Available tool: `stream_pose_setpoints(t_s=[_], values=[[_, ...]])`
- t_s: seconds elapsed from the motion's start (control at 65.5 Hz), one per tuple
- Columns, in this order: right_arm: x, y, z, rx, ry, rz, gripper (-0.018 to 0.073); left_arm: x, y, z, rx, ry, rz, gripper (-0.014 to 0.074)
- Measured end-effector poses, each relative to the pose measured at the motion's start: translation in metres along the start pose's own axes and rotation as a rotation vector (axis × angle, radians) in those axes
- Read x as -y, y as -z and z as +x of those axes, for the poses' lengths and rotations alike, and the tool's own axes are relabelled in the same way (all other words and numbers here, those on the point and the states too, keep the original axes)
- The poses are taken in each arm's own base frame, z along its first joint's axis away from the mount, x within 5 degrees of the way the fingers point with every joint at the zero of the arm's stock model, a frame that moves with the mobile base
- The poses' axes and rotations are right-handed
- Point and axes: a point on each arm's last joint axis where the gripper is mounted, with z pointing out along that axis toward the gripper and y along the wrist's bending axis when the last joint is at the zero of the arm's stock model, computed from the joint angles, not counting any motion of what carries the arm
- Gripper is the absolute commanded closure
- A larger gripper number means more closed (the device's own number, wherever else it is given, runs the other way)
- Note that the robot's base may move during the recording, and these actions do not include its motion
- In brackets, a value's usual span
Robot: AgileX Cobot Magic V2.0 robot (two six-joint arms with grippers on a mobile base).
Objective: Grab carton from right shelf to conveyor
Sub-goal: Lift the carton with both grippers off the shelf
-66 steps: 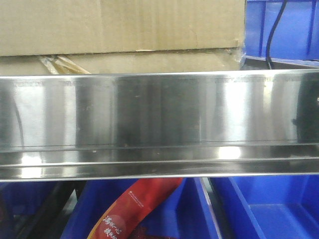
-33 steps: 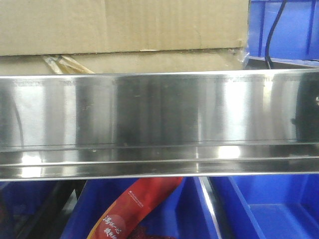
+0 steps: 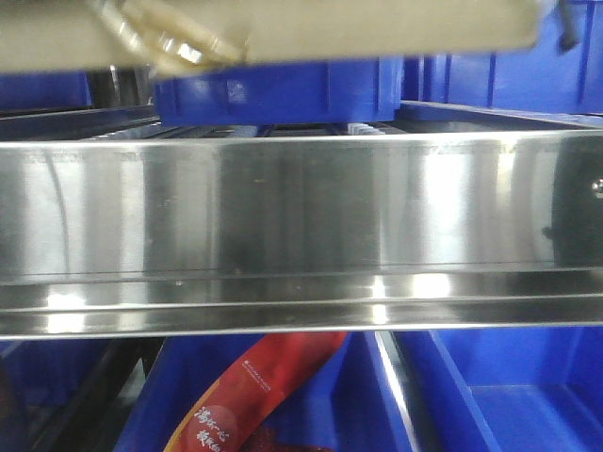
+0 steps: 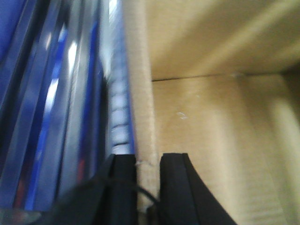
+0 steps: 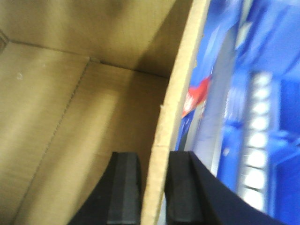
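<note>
Carton [image 3: 283, 28], matte corrugated cardboard, thin walls pinched by left gripper [image 4: 148, 164] and right gripper [image 5: 153, 161]

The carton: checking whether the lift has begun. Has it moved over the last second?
Yes, upward. The carton now sits clear above the steel rail, with a blue bin showing between them; earlier it reached down to the rail's top edge.

Bright glare streaks on the right shelf [image 3: 301, 207], blurred carton [image 3: 377, 24] above, soft smeared wrist views
</note>
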Motion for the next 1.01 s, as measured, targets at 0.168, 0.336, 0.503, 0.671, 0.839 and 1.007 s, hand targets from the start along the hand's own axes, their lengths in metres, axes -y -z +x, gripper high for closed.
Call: stream_pose_setpoints(t_s=[0.168,0.336,0.503,0.671,0.839,1.007], values=[[0.001,0.021,0.018,-0.019,0.001,0.012,0.0619,0.016,0.018,0.014,0.0,-0.051,0.033,0.0612],[0.003,0.031,0.05,-0.086,0.0,0.018,0.0619,0.026,0.019,0.04,-0.063,-0.07,0.046,0.0612],[0.003,0.036,0.069,-0.111,-0.007,0.014,0.0619,0.029,0.02,0.058,-0.111,-0.087,0.055,0.0612],[0.003,0.044,0.069,-0.057,-0.01,0.007,0.0619,0.028,0.024,0.059,-0.099,-0.083,0.06,0.0612],[0.003,0.045,0.069,-0.052,-0.01,0.007,0.0619,0.028,0.025,0.059,-0.096,-0.083,0.062,0.0612],[0.003,0.044,0.07,-0.056,-0.013,0.007,0.0619,0.028,0.025,0.059,-0.098,-0.083,0.061,0.0612]])
